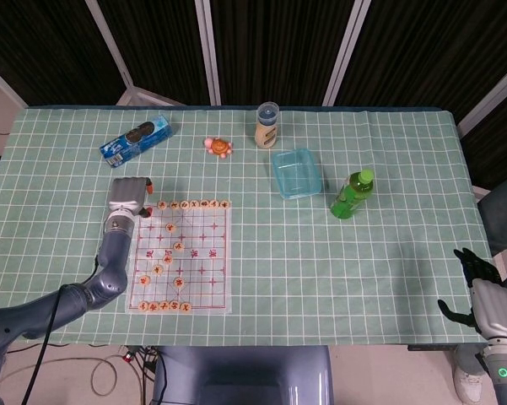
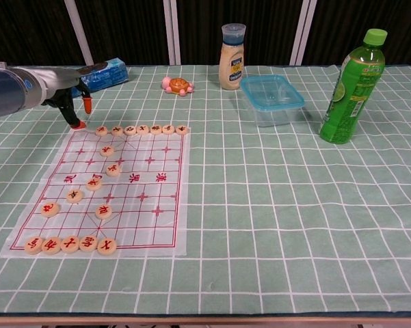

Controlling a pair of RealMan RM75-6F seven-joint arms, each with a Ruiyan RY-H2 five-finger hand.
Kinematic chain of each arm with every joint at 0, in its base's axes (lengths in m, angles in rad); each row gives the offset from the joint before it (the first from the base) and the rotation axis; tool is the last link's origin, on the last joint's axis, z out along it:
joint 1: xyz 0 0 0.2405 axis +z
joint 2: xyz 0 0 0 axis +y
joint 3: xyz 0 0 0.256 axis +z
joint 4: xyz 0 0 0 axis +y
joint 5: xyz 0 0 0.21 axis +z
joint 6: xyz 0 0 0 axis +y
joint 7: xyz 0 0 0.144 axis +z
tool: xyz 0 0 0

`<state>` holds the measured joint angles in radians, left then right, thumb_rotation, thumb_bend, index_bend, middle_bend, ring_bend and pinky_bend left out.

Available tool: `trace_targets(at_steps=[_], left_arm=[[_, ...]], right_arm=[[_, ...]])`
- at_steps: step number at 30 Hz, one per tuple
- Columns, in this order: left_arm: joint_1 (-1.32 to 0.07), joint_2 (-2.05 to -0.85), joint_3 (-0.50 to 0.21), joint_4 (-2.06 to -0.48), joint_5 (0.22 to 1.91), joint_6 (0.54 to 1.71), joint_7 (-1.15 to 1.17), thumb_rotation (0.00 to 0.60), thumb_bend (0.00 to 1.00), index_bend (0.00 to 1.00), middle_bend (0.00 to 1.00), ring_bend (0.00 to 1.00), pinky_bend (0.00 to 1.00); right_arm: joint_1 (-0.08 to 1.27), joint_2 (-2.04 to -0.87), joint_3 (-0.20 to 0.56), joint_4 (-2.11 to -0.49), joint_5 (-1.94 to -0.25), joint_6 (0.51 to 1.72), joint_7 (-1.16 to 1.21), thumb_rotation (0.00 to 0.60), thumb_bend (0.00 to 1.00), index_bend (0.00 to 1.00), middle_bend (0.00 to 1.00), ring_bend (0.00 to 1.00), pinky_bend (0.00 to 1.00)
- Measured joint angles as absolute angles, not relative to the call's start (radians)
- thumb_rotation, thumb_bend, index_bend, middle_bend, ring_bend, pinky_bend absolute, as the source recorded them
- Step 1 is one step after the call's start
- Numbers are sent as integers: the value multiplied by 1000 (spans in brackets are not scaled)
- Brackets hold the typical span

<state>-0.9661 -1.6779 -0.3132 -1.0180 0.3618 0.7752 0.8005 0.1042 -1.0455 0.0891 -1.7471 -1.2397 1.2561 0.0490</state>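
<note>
While the left hand's (image 1: 128,199) fingertips (image 2: 78,123) stand apart at the board's (image 2: 150,225) far left corner, with no piece between them, it should move right, to the left end piece of the far-edge row of pieces (image 2: 142,129).

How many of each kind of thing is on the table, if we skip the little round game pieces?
Bottles: 2, the green bottle and the sauce bottle
Blue tub: 1
Toy turtle: 1
Blue packet: 1
Game board: 1
Total: 6
</note>
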Motion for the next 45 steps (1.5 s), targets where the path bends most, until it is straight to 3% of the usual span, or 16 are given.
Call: trace_targets(at_steps=[30, 45], left_arm=[[-1029, -1785, -269, -845, 374, 701, 785, 600, 271, 444, 1000, 946, 956], [-1033, -1814, -260, -796, 384, 674, 770, 600, 321, 486, 1000, 946, 956]], right_arm=[[108, -1033, 90, -1759, -1216, 1232, 74, 600, 329, 0, 0, 0, 0], [110, -1033, 91, -1761, -1210, 1230, 79, 600, 329, 0, 0, 0, 0]])
